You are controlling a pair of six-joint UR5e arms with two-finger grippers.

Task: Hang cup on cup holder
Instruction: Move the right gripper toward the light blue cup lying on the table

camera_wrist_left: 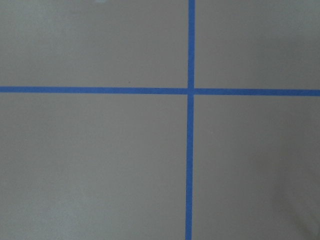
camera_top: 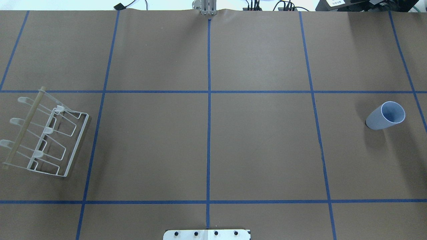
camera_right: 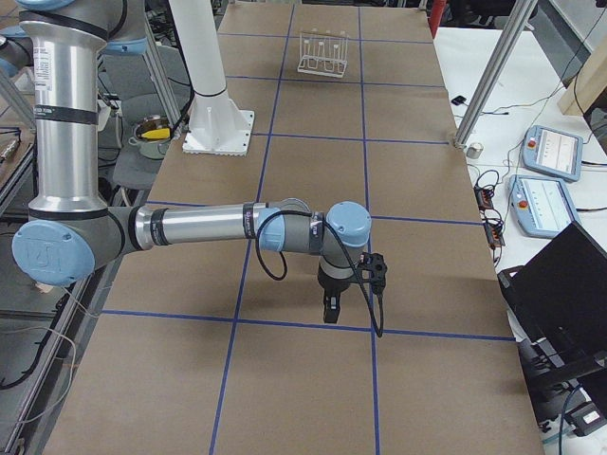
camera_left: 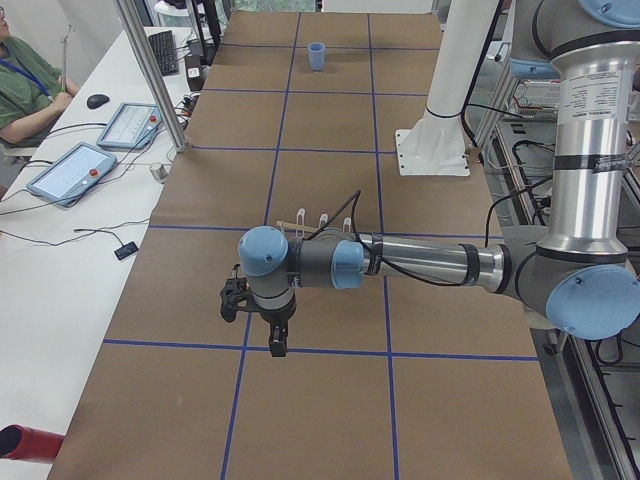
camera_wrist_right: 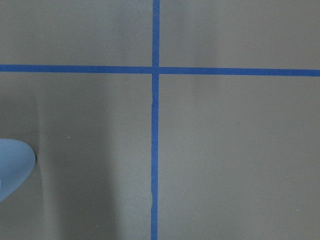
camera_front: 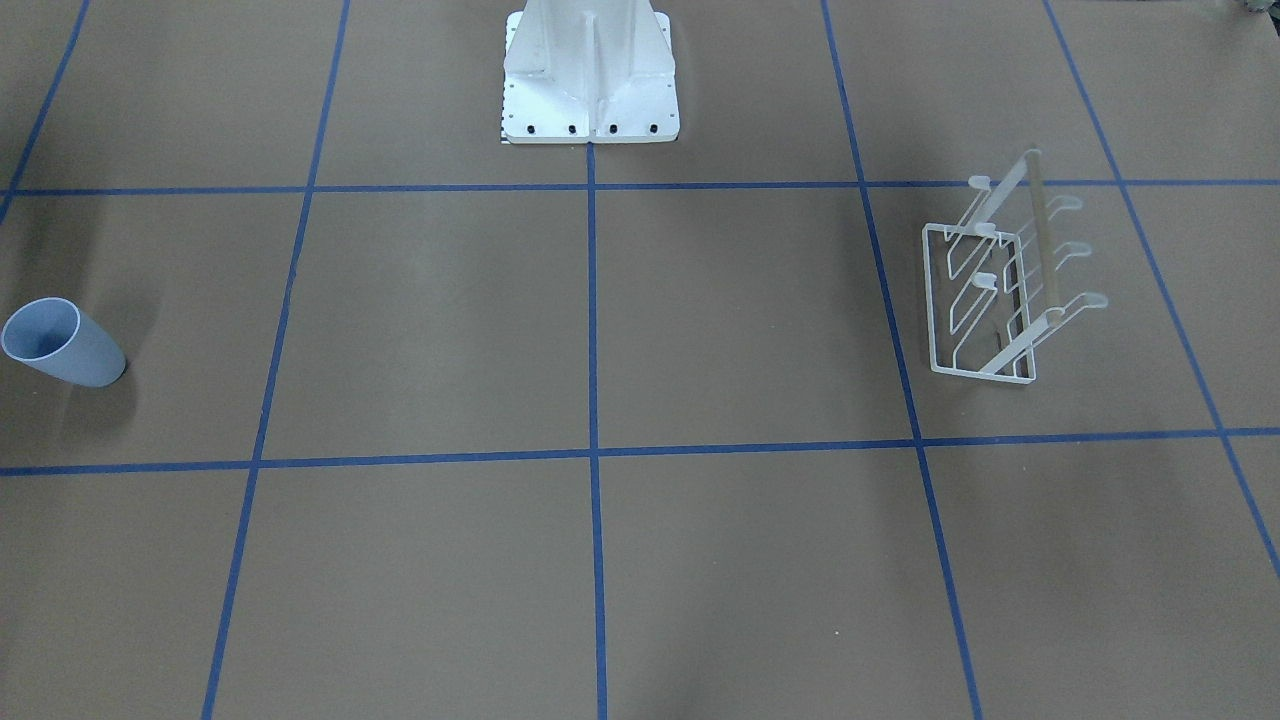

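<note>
On the robot's right side of the worktop, the cup stands upright on its narrow base, wide rim up, inside one square of the blue tape grid. It touches nothing else. In the front-facing view the cup sits at the picture's left edge; in the left side view the cup is small at the far end. The right wrist view shows a pale blue curved edge at its left border, beside a tape crossing; it is probably the cup. The holder stands at the opposite end, on the robot's left, well apart from the cup. Its base frame rests flat, its prongs slant upward, and its wooden dowel runs along the outer side. All prongs are bare. The white pedestal is bolted between the two items at the robot's edge. The left arm reaches out level over the worktop, tool pointing down; in that view it covers most of the holder. The right arm is posed likewise, tool pointing down near a tape line. Only the side views show the left jaws and right jaws, so whether they are open or closed cannot be told. The left wrist view shows only the worktop and a tape crossing.
</note>
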